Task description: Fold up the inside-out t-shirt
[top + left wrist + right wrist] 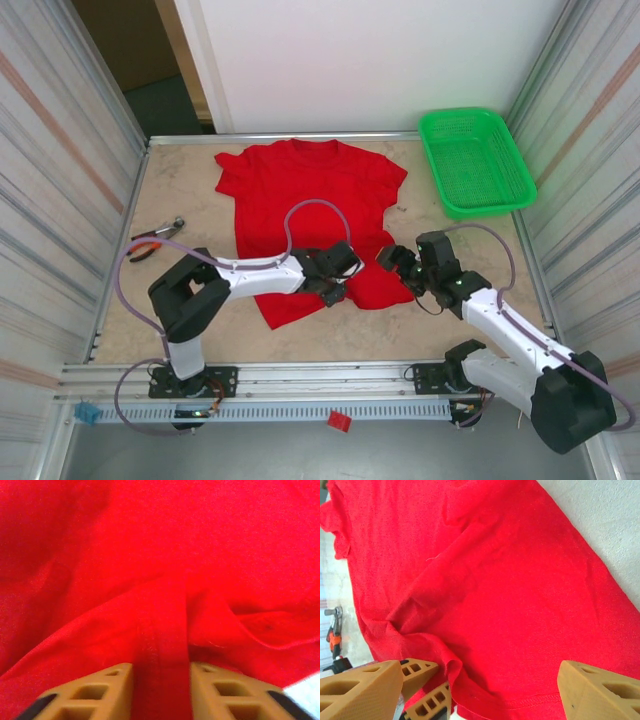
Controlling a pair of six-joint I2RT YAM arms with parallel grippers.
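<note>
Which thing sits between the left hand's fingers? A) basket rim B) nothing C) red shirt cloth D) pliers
C: in the left wrist view a ridge of the red shirt runs between the fingers of the left hand; the pliers and basket lie apart from it on the table.

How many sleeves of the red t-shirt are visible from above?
2. One sleeve lies at the far left of the t-shirt, the other sleeve at its far right; none seems hidden.

Green mesh basket (475, 160) at far right corner, pliers (155, 240) near left edge, both on pale tabletop (180, 180)
</note>
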